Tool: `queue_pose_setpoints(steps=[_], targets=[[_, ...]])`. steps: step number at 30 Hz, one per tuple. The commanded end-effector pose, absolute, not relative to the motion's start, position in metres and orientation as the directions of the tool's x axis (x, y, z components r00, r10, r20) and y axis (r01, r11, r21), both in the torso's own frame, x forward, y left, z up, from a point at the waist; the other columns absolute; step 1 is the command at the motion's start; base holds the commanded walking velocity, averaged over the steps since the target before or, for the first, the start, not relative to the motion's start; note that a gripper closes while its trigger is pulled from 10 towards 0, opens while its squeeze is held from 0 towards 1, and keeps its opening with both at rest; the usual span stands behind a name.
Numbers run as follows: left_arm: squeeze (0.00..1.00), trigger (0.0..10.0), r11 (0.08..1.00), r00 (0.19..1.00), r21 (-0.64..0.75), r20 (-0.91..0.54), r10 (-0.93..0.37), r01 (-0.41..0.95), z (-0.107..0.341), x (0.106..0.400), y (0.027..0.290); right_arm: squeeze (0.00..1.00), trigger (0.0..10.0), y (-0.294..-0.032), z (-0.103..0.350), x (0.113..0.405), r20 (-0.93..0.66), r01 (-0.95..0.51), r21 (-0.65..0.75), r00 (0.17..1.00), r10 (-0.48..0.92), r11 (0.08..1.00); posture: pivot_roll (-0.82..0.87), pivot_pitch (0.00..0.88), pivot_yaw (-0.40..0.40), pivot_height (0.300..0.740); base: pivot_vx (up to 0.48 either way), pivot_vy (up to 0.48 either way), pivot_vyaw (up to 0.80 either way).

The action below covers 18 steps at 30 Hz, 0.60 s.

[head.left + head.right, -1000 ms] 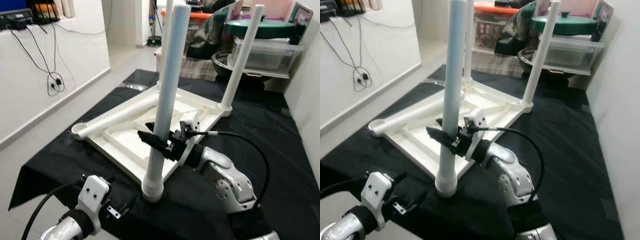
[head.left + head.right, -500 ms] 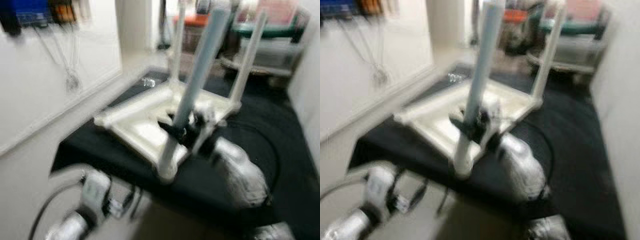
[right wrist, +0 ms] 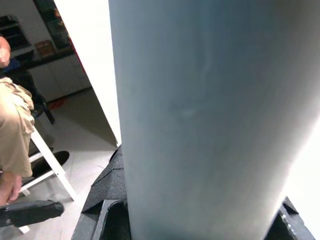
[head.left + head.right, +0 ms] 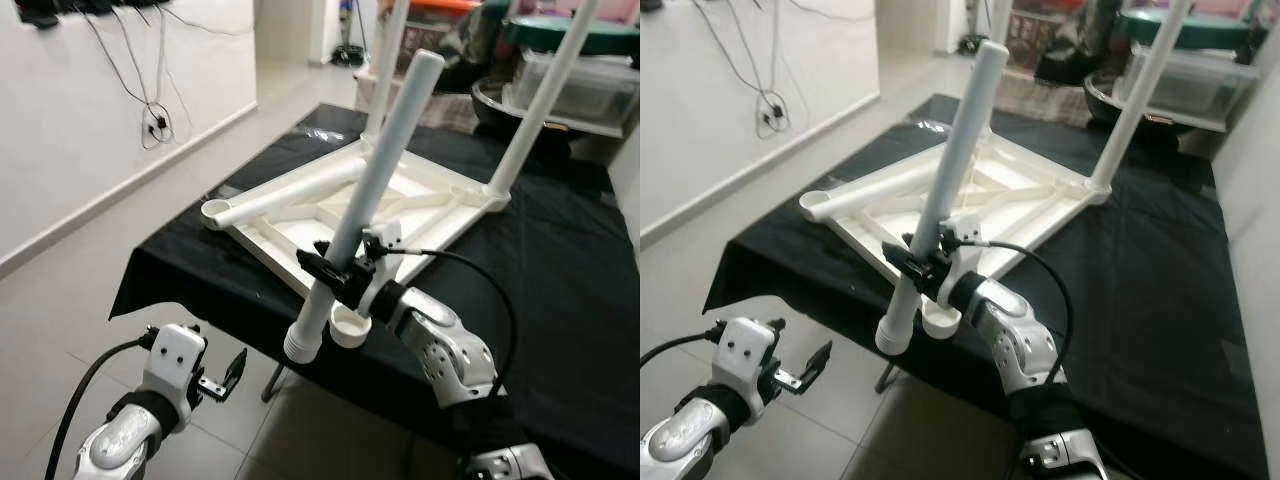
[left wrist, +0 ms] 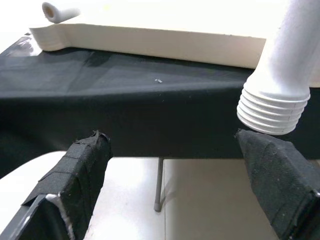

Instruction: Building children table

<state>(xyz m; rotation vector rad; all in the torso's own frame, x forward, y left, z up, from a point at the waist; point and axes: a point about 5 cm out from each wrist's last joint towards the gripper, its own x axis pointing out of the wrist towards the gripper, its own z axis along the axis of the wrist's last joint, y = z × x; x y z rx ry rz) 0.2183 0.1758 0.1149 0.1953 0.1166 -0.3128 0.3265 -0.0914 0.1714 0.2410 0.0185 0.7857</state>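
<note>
Upside-down white tabletop (image 4: 300,225) lies on a table w/ black cloth (image 4: 560,290), near-left area. R gripper (image 4: 335,277) is clamped around a white leg tube (image 4: 372,195), low on its shaft; tube tilts, top leaning far-right, threaded end (image 4: 303,345) hanging past the near cloth edge, apart from the empty corner socket (image 4: 348,327) just beside it. The gripper's far finger is behind the tube, its tip showing past the left side. R wrist view: tube (image 3: 210,115) so close it's a blurred grey mass, black finger bases barely peeking at either side. Beyond it, part of a seated person (image 3: 12,130), cut off by frame edge, on a white chair. Two more legs stand upright in far corners of tabletop, tops cut off: one far-left (image 4: 385,60), one far-right (image 4: 540,100). A fourth leg (image 4: 290,193) lies flat across the tabletop, open end toward left. L gripper (image 4: 222,375) hangs low off the near-left table edge over the floor (image 4: 90,270), fingers (image 5: 80,175) apart, holding nothing; L wrist view looks under the cloth edge at the threaded end and a thin metal table leg (image 5: 159,185). Far clutter: clear bin (image 4: 575,85), other items too cropped to ID. Cables (image 4: 155,95) on left wall.
</note>
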Motion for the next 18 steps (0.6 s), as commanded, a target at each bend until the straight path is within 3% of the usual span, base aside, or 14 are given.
queue_pose_setpoints(steps=[1, 5, 9, 18], targets=[[0.00, 10.0, 0.938, 0.949, 0.172, -0.145, -0.280, 0.302, 0.114, 0.216, 0.178, 0.00, 10.0, -0.099, 0.185, 0.330, 0.119, -0.680, 0.200, 0.731, 0.672, 0.705, 0.03, 0.000, -0.069, 0.740, 0.000, 0.000, 0.00], [0.00, 10.0, 0.933, 0.943, 0.158, -0.137, -0.304, 0.323, 0.115, 0.215, 0.176, 0.00, 10.0, -0.099, 0.212, 0.327, 0.215, -0.724, 0.249, 0.689, 0.692, 0.643, 0.02, 0.000, -0.061, 0.740, 0.000, 0.000, 0.00], [0.00, 10.0, 0.927, 0.936, 0.147, -0.130, -0.327, 0.345, 0.115, 0.216, 0.170, 0.00, 10.0, -0.112, 0.273, 0.332, 0.421, -0.762, 0.399, 0.646, 0.637, 0.509, 0.02, 0.000, -0.057, 0.740, 0.000, 0.000, 0.00], [0.00, 10.0, 0.925, 0.934, 0.146, -0.131, -0.334, 0.351, 0.115, 0.217, 0.169, 0.00, 10.0, -0.130, 0.287, 0.339, 0.424, -0.769, 0.310, 0.639, 0.642, 0.560, 0.01, 0.000, -0.056, 0.740, 0.000, 0.000, 0.00]])
